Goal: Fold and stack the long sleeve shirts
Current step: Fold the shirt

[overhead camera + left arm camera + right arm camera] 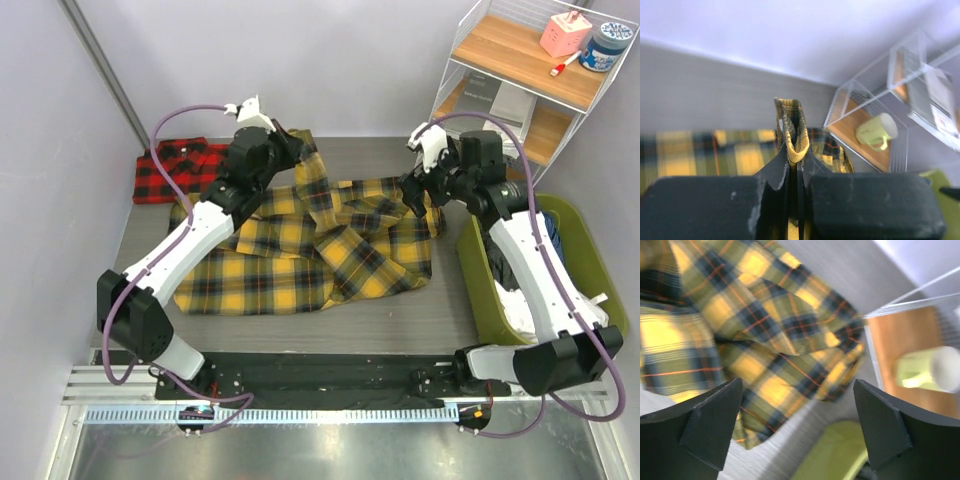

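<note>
Done: the red-and-black shirt [178,170] lies folded small, off to the left of the left end effector [288,148].
In hand: the yellow-and-black shirt [300,262] lies rumpled on the worktop [370,160], below both end effectors.
Left end effector: clenched on a raised strip of yellow fabric.
Right end effector [415,192]: released, jaws wide, grasping nothing.
Left to do: most of the yellow shirt's folding, then stacking, by my judgement.

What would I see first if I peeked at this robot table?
The big yellow-and-black shirt, spread rumpled across the middle of the table. The left tool pinches a fold of it up at the far edge, while the right tool hangs open over its right side. A red-and-black shirt lies in the far left corner.
</note>
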Robot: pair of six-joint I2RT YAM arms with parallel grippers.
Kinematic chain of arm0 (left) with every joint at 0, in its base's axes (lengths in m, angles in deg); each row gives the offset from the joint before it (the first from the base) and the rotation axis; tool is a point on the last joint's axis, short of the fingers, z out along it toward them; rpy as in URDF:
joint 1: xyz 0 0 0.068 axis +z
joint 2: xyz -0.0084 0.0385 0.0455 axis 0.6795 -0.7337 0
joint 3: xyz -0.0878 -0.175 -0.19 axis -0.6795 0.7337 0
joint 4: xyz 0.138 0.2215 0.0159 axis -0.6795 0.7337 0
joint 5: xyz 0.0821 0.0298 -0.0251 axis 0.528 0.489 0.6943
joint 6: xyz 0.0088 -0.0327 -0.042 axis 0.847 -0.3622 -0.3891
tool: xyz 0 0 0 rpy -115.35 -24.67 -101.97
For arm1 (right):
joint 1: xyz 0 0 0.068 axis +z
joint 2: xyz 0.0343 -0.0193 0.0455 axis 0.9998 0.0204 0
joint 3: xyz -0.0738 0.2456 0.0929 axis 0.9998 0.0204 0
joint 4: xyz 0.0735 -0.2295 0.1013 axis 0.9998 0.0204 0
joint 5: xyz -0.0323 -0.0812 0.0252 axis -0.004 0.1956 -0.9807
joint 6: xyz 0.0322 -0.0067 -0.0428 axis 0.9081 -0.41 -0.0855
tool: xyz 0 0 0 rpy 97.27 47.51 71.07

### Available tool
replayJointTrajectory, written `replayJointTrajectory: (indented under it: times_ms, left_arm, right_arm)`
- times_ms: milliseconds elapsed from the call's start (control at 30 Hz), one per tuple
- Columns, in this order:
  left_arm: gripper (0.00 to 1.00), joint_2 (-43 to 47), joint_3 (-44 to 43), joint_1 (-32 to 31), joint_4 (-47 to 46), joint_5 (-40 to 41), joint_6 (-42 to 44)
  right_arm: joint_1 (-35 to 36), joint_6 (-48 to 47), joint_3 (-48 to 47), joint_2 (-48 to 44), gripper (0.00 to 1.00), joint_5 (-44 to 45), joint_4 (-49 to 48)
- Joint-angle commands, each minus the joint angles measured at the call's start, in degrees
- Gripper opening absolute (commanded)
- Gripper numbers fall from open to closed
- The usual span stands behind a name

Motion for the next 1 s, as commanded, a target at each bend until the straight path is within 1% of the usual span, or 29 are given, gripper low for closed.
replayJointTrajectory:
  times_ms: [0, 33, 67, 100, 133, 167, 200, 233, 267, 300, 333, 367, 400, 467, 533, 633, 667, 767, 900, 967]
  left_arm:
    - [0.00, 0.6, -4.2, 0.0, 11.8, 11.3, -15.3]
    - [0.00, 1.2, -4.2, -0.1, 14.2, 11.2, -16.4]
    - [0.00, 1.4, -4.1, -0.1, 16.0, 11.2, -17.5]
    - [0.00, 1.5, -3.9, -0.1, 17.1, 10.2, -19.7]
    - [0.00, 2.2, -3.3, -0.3, 18.5, 9.9, -20.2]
    - [0.00, 2.3, -2.7, -0.4, 18.6, 9.7, -20.2]
    - [0.01, 2.8, -2.2, -0.8, 18.3, 8.3, -20.3]
    - [0.02, 3.2, -1.2, -1.0, 17.3, 7.5, -19.9]
    - [0.03, 4.3, 0.7, -1.2, 15.2, 7.3, -19.5]
    - [0.04, 5.0, 1.7, -1.8, 14.1, 7.0, -19.4]
    - [0.05, 5.6, 2.6, -2.2, 13.0, 7.2, -18.7]
    - [0.06, 6.7, 3.9, -2.7, 11.6, 7.8, -18.4]
    - [0.10, 7.1, 4.5, -3.2, 10.8, 7.7, -18.5]
    - [0.13, 7.8, 5.5, -3.3, 9.1, 7.2, -18.7]
    - [0.14, 8.7, 6.0, -3.4, 8.1, 6.2, -19.0]
    - [0.14, 9.8, 7.9, -3.4, 5.9, 4.0, -18.6]
    - [0.13, 10.1, 8.2, -3.4, 5.7, 3.3, -18.6]
    - [0.12, 10.7, 9.1, -3.4, 4.4, 2.5, -18.9]
    - [0.11, 11.3, 9.8, -3.4, 2.8, 3.4, -18.6]
    - [0.13, 11.3, 9.8, -3.4, 2.8, 3.9, -18.5]
  right_arm:
    - [-3.5, 3.8, -1.9, 1.5, 0.94, -17.9, 1.4]
    - [-3.6, 3.3, -1.1, 1.5, 0.92, -21.0, 1.0]
    - [-3.6, 3.4, 0.7, 1.4, 0.92, -23.7, -1.3]
    - [-3.6, 5.1, 2.0, 0.8, 0.92, -28.6, -4.1]
    - [-3.5, 8.1, 3.7, 0.8, 0.93, -30.5, -7.8]
    - [-3.4, 11.6, 6.5, 0.9, 0.93, -32.0, -16.8]
    - [-3.2, 19.9, 7.3, 1.5, 0.94, -33.8, -21.3]
    - [-2.8, 23.4, 7.5, 3.7, 0.95, -34.6, -25.0]
    - [-2.0, 26.7, 6.2, 5.6, 0.95, -35.5, -30.7]
    - [-1.5, 33.2, 5.3, 7.1, 0.95, -35.8, -33.1]
    - [-1.0, 35.2, 4.4, 10.1, 0.96, -36.2, -35.3]
    - [0.3, 37.1, 2.5, 11.3, 0.95, -36.1, -38.3]
    - [0.8, 39.5, 1.9, 12.3, 0.96, -35.8, -39.7]
    - [2.1, 41.6, 0.3, 15.2, 0.94, -35.2, -43.1]
    - [3.6, 45.2, -0.4, 17.4, 0.92, -35.7, -44.7]
    - [4.8, 51.9, -0.1, 20.6, 0.91, -37.7, -51.8]
    - [5.4, 55.5, 0.2, 21.2, 0.92, -38.3, -54.8]
    - [7.0, 57.9, 0.8, 22.6, 0.95, -39.1, -57.2]
    - [8.9, 58.6, 0.9, 24.1, 0.96, -40.6, -57.9]
    - [9.7, 58.3, 0.7, 24.2, 0.91, -40.9, -58.5]
